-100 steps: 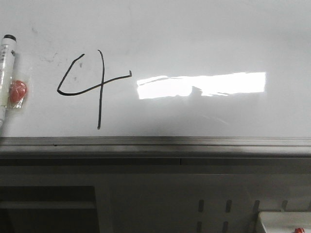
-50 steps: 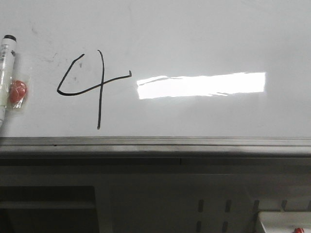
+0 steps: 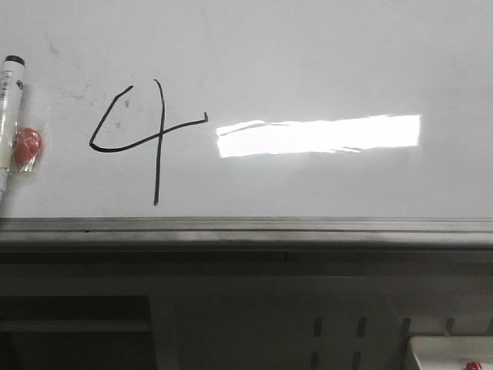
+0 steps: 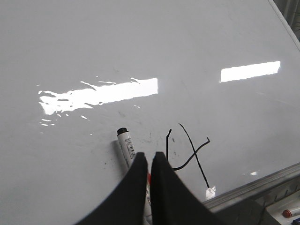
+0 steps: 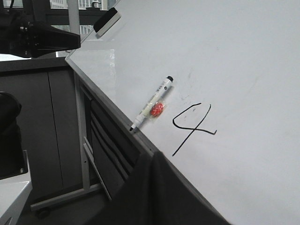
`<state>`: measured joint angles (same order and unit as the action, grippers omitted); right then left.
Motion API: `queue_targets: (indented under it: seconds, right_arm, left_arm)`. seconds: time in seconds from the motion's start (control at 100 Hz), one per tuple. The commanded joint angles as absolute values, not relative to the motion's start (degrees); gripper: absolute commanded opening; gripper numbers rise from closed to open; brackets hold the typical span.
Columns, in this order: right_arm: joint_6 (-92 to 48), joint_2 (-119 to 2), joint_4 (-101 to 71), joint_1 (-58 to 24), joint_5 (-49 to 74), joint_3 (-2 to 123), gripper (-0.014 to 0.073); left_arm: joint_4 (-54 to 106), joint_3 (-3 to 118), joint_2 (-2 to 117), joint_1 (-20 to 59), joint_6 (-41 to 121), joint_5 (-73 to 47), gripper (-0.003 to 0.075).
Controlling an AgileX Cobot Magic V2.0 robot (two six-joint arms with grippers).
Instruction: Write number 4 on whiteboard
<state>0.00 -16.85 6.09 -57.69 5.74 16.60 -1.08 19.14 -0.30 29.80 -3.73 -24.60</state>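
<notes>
The number 4 (image 3: 159, 135) is drawn in thin black line on the left half of the whiteboard (image 3: 308, 62). It also shows in the left wrist view as the number 4 (image 4: 193, 151) and in the right wrist view as the number 4 (image 5: 191, 130). A white marker (image 3: 11, 108) with a black cap lies on the board left of it, beside a small red object (image 3: 28, 146). My left gripper (image 4: 150, 155) hovers shut above the marker (image 4: 125, 146), holding nothing. My right gripper (image 5: 155, 157) is shut near the board's lower rail. Neither gripper appears in the front view.
A grey metal rail (image 3: 246, 227) runs along the board's near edge, with a grey cabinet below. A bright glare (image 3: 320, 135) lies right of the 4. A white tray (image 3: 451, 351) sits at the lower right. A black eraser (image 5: 107, 21) rests at the board's far corner.
A small dark reflection in the glare earlier has gone. The 4, the marker and the red object have not moved.
</notes>
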Motion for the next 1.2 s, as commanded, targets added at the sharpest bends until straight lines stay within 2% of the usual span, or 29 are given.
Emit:
queue_targets:
  seconds: [0.0, 0.23, 0.49, 0.61, 0.82, 0.87, 1.19]
  right_arm:
    - [0.0, -17.1, 6.1, -57.3, 1.0, 18.0, -0.0064]
    - [0.0, -17.1, 6.1, -57.3, 1.0, 18.0, -0.0064]
    - [0.0, -17.1, 6.1, -57.3, 1.0, 18.0, -0.0064]
    - [0.0, -17.1, 6.1, -57.3, 1.0, 18.0, -0.0064]
    - [0.0, -17.1, 6.1, -57.3, 1.0, 18.0, -0.0064]
    - [0.0, -17.1, 6.1, -57.3, 1.0, 18.0, -0.0064]
    - [0.0, -17.1, 6.1, -57.3, 1.0, 18.0, -0.0064]
  left_arm:
    - [-0.8, 20.6, -1.6, 29.7, -3.7, -20.3, -0.002]
    - [-1.8, 17.6, -1.6, 27.6, -3.7, -20.2, -0.002]
    - [1.2, 10.3, -1.7, 9.4, -3.7, -19.8, -0.002]
    - [0.9, 5.2, -1.7, 4.4, -3.7, -17.9, -0.002]
    - [-1.6, -2.2, -1.7, 3.5, -3.7, -13.7, -0.002]
    - [-1.4, -2.2, -1.7, 3.5, -3.7, -17.0, -0.002]
    - [-1.4, -2.2, -1.7, 3.5, -3.7, -16.8, -0.002]
